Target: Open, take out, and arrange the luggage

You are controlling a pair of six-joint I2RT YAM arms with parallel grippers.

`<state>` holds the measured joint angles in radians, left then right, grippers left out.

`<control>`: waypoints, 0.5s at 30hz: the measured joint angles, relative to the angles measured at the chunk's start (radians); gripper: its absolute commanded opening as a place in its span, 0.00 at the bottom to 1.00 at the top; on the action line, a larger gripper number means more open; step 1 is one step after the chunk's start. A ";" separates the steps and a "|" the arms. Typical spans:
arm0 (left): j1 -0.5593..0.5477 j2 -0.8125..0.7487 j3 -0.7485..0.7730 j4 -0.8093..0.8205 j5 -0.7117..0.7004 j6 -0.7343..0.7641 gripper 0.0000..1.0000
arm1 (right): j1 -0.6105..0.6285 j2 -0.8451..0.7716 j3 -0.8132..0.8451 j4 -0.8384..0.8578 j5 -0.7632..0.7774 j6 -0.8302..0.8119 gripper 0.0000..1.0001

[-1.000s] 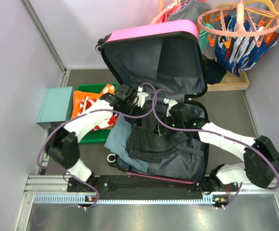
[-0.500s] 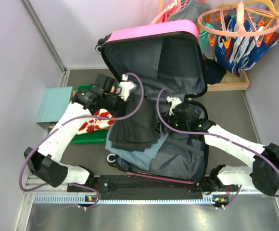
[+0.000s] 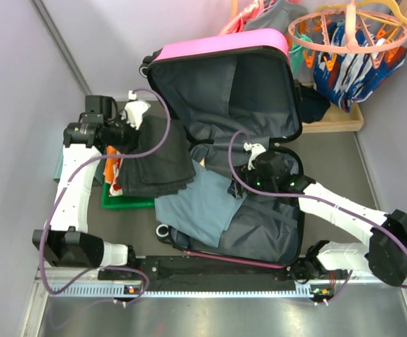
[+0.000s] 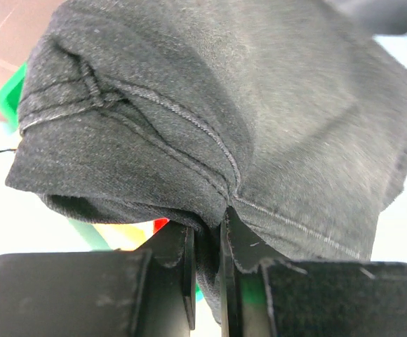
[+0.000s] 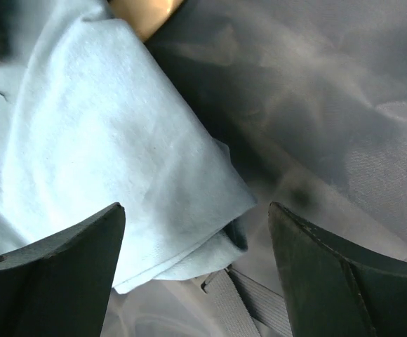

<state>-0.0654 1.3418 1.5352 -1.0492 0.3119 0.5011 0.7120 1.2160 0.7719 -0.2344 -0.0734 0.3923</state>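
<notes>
The luggage (image 3: pixel 221 46), a hot-pink suitcase, lies open with its lid upright and grey lining (image 3: pixel 242 88) showing. My left gripper (image 3: pixel 128 132) is shut on a dark grey garment (image 3: pixel 156 158), which hangs left of the suitcase over the green tray (image 3: pixel 130 203). The left wrist view shows the dark garment (image 4: pixel 224 119) pinched between the nearly closed jaws of the left gripper (image 4: pixel 207 256). My right gripper (image 3: pixel 242 179) is open inside the lower shell. It hovers over a light blue garment (image 5: pixel 98 154) with nothing between its fingers (image 5: pixel 56 267).
An orange-and-red patterned cloth (image 3: pixel 112 160) lies in the green tray under the dark garment. A grey strap (image 5: pixel 242 302) crosses the suitcase lining (image 5: pixel 316 105). An orange hanger rack (image 3: pixel 351 31) and colourful clothes (image 3: pixel 351 74) fill the back right corner. Walls close in on both sides.
My left arm swung left, carrying the dark garment out of the suitcase to above the green tray. This uncovered the light blue garment. The right gripper stayed in place.
</notes>
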 measured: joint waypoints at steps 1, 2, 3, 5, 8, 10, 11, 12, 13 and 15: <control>0.027 0.011 -0.001 0.003 0.007 0.022 0.00 | 0.000 0.000 -0.001 -0.005 0.001 0.000 0.82; 0.050 0.025 -0.006 0.012 0.011 0.045 0.00 | 0.000 0.000 -0.003 -0.006 0.002 -0.001 0.82; 0.075 0.043 -0.015 0.025 0.014 0.068 0.00 | 0.000 0.000 -0.006 -0.006 0.001 -0.003 0.82; 0.118 0.098 -0.033 0.055 0.008 0.118 0.00 | 0.000 0.000 -0.006 -0.014 0.002 -0.006 0.82; 0.166 0.217 -0.040 0.095 -0.017 0.173 0.00 | 0.000 0.000 -0.006 -0.015 0.003 -0.008 0.82; 0.192 0.325 -0.037 0.137 -0.045 0.191 0.00 | 0.000 0.000 -0.006 -0.017 0.005 -0.008 0.82; 0.200 0.368 -0.035 0.153 -0.056 0.193 0.00 | 0.000 0.000 -0.006 -0.017 0.006 -0.008 0.82; 0.209 0.421 -0.032 0.171 -0.069 0.194 0.00 | 0.000 0.000 -0.006 -0.018 0.008 -0.008 0.82; 0.216 0.471 -0.031 0.194 -0.081 0.193 0.00 | 0.000 0.000 -0.006 -0.019 0.010 -0.008 0.82; 0.223 0.533 -0.031 0.229 -0.098 0.185 0.00 | 0.000 -0.001 -0.006 -0.022 0.016 -0.008 0.82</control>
<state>0.1574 1.8748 1.5043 -0.8204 0.2134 0.6861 0.7120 1.2148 0.7654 -0.2562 -0.0570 0.3843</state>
